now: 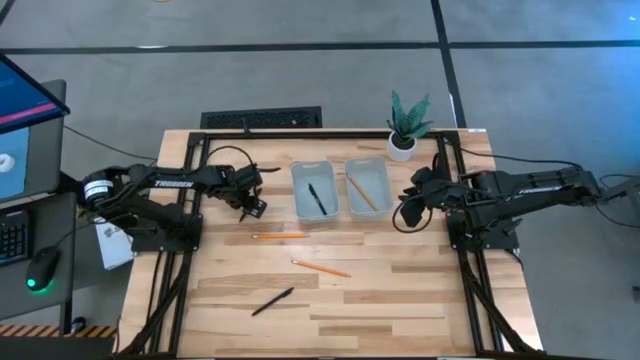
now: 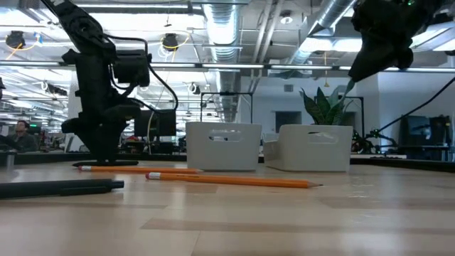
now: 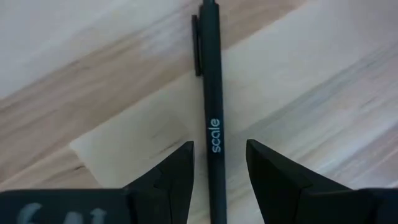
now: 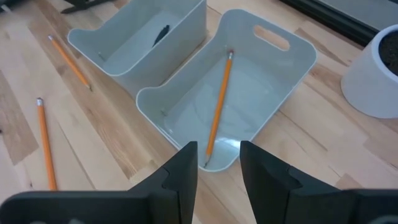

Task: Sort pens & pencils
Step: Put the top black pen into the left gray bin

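Note:
One black pen (image 3: 213,93) lies flat on the table, and my left gripper (image 3: 219,146) is open with a finger on either side of it, a gap showing on both sides. In the high view this gripper (image 1: 250,206) is left of the two grey trays. A second pen (image 1: 317,198) lies in the left tray (image 1: 298,178), and a third (image 1: 272,301) lies near the table's near edge. One orange pencil (image 4: 217,106) lies in the right tray (image 4: 292,68). Two more pencils (image 1: 280,236) (image 1: 322,267) lie on the table. My right gripper (image 4: 217,149) is open, raised beside the right tray's right end.
A potted plant (image 1: 402,143) stands at the far edge, just beyond the right tray. A dark slab (image 1: 262,120) lies past the far edge. Bare wood stretches across the table's near half (image 1: 400,310) around the loose pen and pencils.

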You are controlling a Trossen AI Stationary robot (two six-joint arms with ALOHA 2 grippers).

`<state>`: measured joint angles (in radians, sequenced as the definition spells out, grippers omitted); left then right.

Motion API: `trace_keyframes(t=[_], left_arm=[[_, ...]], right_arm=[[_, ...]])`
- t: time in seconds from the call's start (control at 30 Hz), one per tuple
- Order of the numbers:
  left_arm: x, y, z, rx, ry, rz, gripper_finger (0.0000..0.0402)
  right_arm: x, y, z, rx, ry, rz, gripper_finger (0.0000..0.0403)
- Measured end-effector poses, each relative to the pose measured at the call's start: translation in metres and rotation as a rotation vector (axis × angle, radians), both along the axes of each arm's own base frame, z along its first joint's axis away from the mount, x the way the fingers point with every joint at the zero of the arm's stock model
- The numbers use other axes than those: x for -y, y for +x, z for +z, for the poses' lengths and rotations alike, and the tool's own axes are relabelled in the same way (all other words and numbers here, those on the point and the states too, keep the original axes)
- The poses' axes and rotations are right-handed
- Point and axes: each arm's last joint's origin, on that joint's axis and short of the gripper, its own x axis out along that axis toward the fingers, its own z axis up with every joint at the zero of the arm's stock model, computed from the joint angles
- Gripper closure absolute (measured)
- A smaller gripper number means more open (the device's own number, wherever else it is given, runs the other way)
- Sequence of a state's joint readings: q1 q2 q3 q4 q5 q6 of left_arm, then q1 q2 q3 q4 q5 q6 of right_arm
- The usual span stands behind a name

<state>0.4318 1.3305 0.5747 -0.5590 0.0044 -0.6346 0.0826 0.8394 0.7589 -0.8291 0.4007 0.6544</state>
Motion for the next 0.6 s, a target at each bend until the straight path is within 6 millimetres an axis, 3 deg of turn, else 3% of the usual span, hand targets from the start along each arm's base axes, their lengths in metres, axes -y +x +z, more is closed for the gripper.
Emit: trace_keyframes(t=[0.6], left_arm=[[-0.015, -0.001, 0.002, 0.059, 0.024, 0.013, 0.0264]], right_arm=[[0.000, 0.000, 0.000, -0.003, 0.000, 0.009, 0.0260]])
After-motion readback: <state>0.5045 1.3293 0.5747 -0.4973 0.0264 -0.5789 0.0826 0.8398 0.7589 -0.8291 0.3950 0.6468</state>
